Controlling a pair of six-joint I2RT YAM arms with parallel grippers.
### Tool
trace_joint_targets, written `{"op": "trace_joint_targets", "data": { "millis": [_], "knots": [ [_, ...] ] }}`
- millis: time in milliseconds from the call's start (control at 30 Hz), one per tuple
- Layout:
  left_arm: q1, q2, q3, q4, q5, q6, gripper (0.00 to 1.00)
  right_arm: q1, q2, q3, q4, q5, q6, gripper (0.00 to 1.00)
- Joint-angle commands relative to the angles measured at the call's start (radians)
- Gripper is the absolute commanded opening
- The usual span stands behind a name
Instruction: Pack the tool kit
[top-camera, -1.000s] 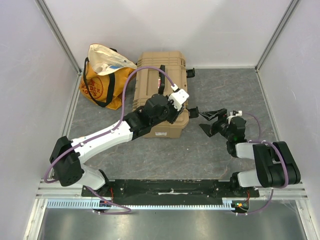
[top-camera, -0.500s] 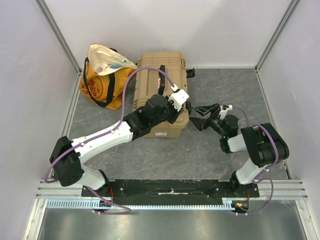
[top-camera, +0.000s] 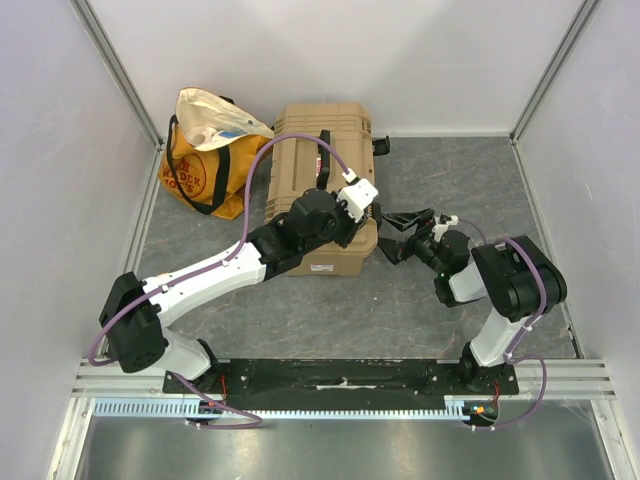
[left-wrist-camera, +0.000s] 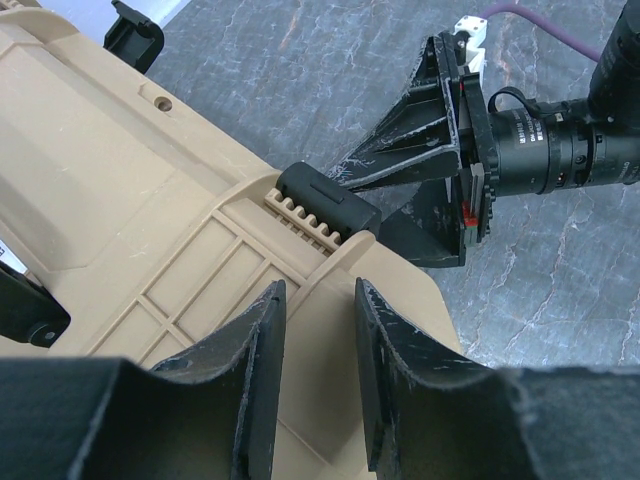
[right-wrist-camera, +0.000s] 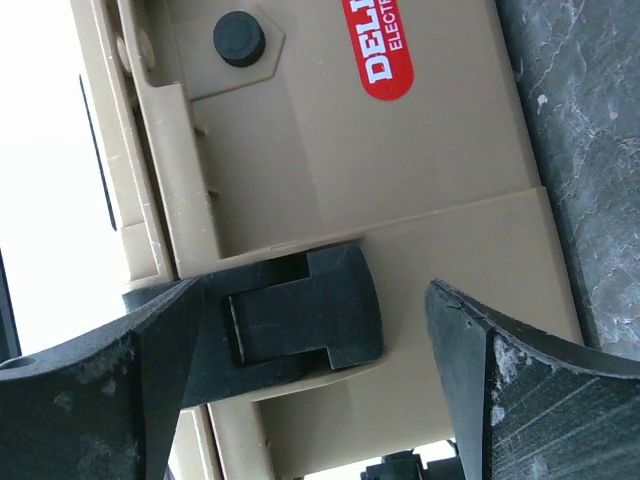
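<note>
The tan ribbed toolbox (top-camera: 318, 150) lies closed at the back of the table, black handle on top. My left gripper (top-camera: 370, 214) hovers over its near right corner, jaws a little apart and empty; in the left wrist view (left-wrist-camera: 320, 290) they sit just above the lid. A black latch (left-wrist-camera: 326, 200) is on the box's right side. My right gripper (top-camera: 394, 236) is open and points at that side. In the right wrist view (right-wrist-camera: 315, 300) its fingers straddle the latch (right-wrist-camera: 300, 322) without closing on it. No hand tools show.
An orange-yellow cloth bag (top-camera: 205, 160) stands left of the toolbox, against the left wall. A second black latch (top-camera: 380, 146) sticks out at the box's far right. A red label (right-wrist-camera: 386, 45) is on the box side. White walls enclose the grey table (top-camera: 450, 180).
My right gripper has moved left toward the toolbox's right side and now straddles the latch. The left arm and the toolbox have not moved.
</note>
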Motion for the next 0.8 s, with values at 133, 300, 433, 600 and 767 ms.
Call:
{"op": "trace_joint_targets", "data": {
  "millis": [133, 300, 433, 600, 767],
  "knots": [
    [-0.006, 0.068, -0.026, -0.248, -0.011, -0.023, 0.40, 0.064, 0.059, 0.007, 0.418, 0.070, 0.125, 0.98],
    [-0.006, 0.068, -0.018, -0.250, -0.024, -0.024, 0.40, 0.100, -0.008, -0.018, 0.467, 0.151, 0.237, 0.98],
    [-0.004, 0.068, -0.014, -0.248, -0.030, -0.021, 0.40, 0.104, -0.097, -0.024, 0.457, 0.189, 0.303, 0.98],
    [-0.006, 0.071, -0.008, -0.248, -0.035, -0.023, 0.40, 0.104, -0.206, -0.012, 0.359, 0.185, 0.322, 0.88],
    [-0.006, 0.068, -0.006, -0.248, -0.041, -0.021, 0.40, 0.103, -0.342, 0.017, 0.146, 0.156, 0.215, 0.81]
  ]
}}
